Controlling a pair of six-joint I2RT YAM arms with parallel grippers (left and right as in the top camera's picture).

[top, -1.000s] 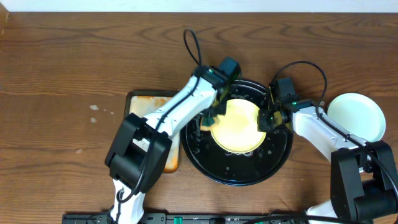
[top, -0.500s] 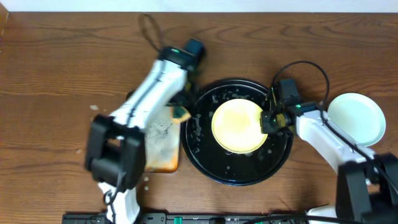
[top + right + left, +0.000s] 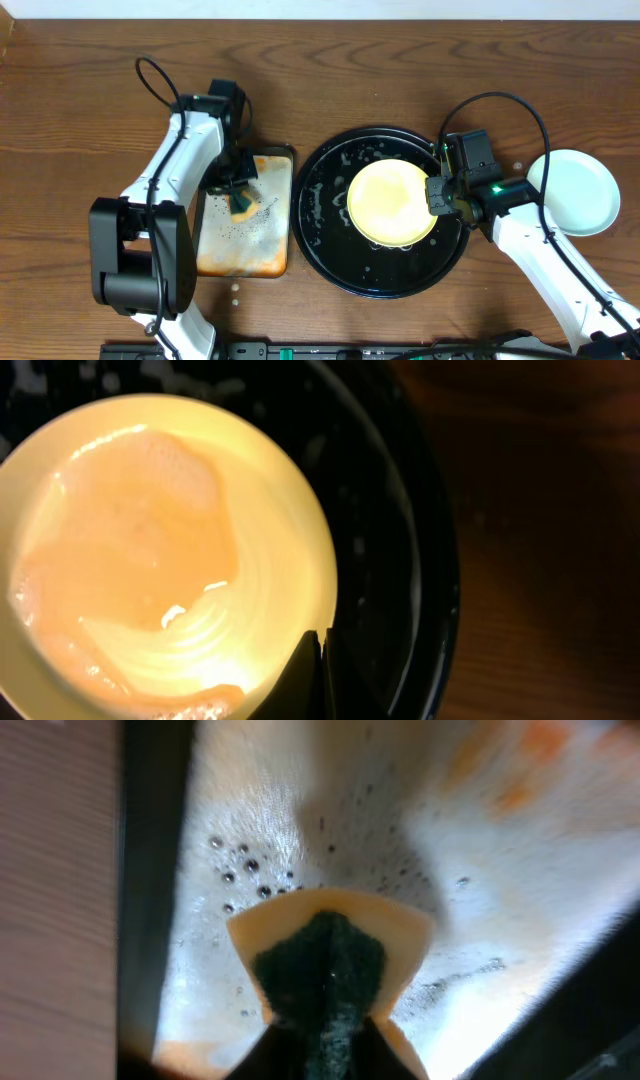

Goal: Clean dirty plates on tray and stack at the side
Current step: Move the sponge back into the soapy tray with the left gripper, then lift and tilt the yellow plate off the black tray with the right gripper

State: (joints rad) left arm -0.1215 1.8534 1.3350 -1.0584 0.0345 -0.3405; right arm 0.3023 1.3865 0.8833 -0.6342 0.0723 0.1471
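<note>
The pale yellow plate (image 3: 388, 203) is held up over the round black tray (image 3: 322, 235), wet with an orange film (image 3: 130, 550). My right gripper (image 3: 437, 195) is shut on the plate's right rim (image 3: 321, 645). A pale mint-blue plate (image 3: 575, 192) sits on the table to the right of the tray; I cannot tell whether a second lies under it. My left gripper (image 3: 238, 192) is shut on a green and yellow sponge (image 3: 325, 960) and holds it over the rectangular stained tray (image 3: 240, 250).
The rectangular tray (image 3: 400, 820) is wet, foamy and orange-stained, and stands just left of the black tray. The black tray's rim (image 3: 400, 550) carries water drops. Brown wooden table lies all around.
My left arm has swung left from over the yellow plate to the rectangular tray, carrying the sponge. My right gripper has stayed on the plate's rim.
</note>
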